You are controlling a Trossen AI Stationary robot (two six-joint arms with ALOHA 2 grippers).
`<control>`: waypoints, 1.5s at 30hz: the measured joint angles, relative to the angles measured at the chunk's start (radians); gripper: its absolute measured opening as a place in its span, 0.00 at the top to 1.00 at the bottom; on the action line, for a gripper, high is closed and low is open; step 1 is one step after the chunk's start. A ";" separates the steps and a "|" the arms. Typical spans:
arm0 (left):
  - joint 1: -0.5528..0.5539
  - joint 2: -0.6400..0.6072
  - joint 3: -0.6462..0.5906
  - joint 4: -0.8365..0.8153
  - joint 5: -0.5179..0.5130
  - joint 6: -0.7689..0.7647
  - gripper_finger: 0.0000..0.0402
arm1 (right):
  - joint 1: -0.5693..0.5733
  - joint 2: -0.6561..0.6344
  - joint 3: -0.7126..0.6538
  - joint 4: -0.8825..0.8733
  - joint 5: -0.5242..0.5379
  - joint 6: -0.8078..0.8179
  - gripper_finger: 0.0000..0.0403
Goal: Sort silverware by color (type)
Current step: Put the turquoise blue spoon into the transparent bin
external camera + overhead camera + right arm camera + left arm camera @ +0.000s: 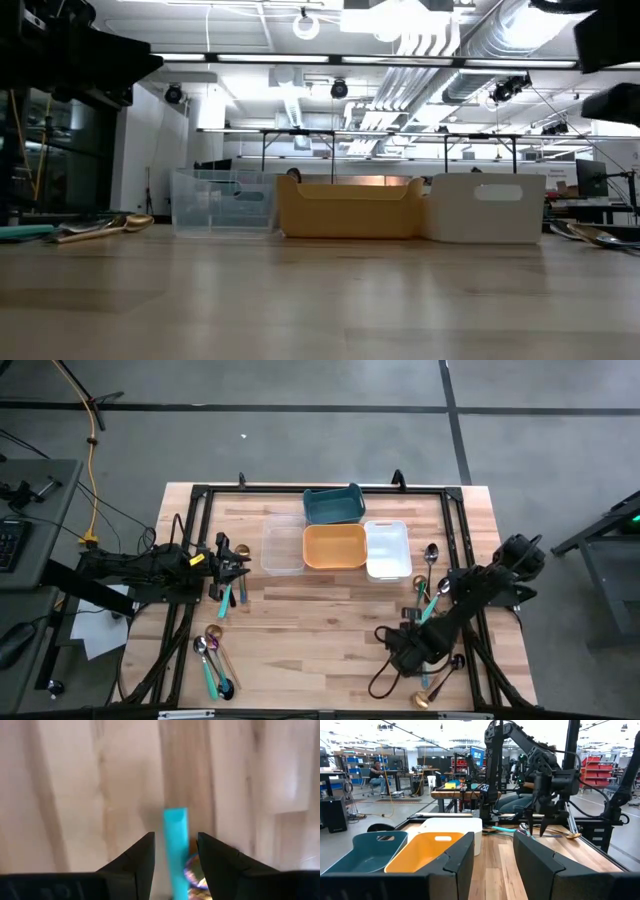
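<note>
Trays and silverware by colour.
Teal tray point(334, 505), orange tray point(334, 547), white tray point(387, 548), clear tray point(282, 544); teal handle point(176, 845); gold spoon point(105, 226).

Bright ceiling strip lights point(300, 58) glare overhead; the tabletop point(320, 300) near the low camera is soft; the teal handle point(176, 845) between the right gripper's fingers is blurred.
</note>
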 joint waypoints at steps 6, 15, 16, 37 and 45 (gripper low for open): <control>0.000 0.000 0.000 0.000 0.000 0.000 0.67 | -0.015 0.000 -0.042 0.020 -0.026 -0.012 0.64; 0.000 0.000 0.000 0.000 0.000 0.000 0.67 | -0.025 0.004 -0.045 0.059 -0.045 -0.038 0.64; 0.000 0.000 0.000 0.000 0.000 0.000 0.67 | -0.025 0.010 -0.045 0.062 -0.049 -0.038 0.64; 0.000 0.000 0.000 0.000 0.000 0.000 0.67 | -0.050 0.086 -0.041 0.077 -0.097 -0.012 0.83; 0.000 0.000 0.000 0.000 0.000 0.000 0.67 | -0.077 0.051 -0.024 0.049 -0.094 -0.023 0.83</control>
